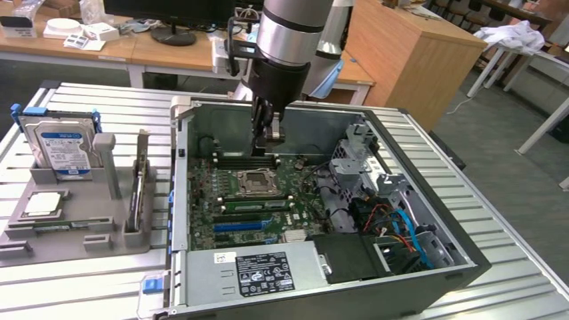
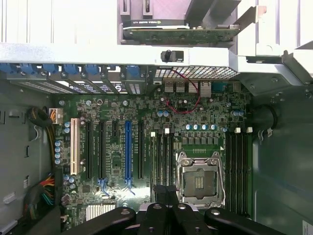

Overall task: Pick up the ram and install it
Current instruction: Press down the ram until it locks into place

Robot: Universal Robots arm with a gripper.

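Inside the open computer case [image 1: 462, 263], a long green ram stick [image 1: 253, 205] lies in a slot beside the empty CPU socket [image 1: 258, 181] on the motherboard. My gripper [image 1: 269, 139] hangs from the arm over the board, above the socket area, raised clear of it. In the wrist view, my gripper [image 2: 166, 211] is shut, with the memory slots [image 2: 161, 156] and the socket [image 2: 200, 178] below it. I see nothing held between the fingers.
A grey parts tray [image 1: 18, 250] at the exterior view's left holds a hard drive [image 1: 60, 143], a CPU [image 1: 44, 203] and an upright expansion card [image 1: 138, 190]. Cables [image 1: 400, 227] and the drive cage [image 1: 360, 157] crowd the case's right side. The power supply [image 1: 258, 270] sits at the front.
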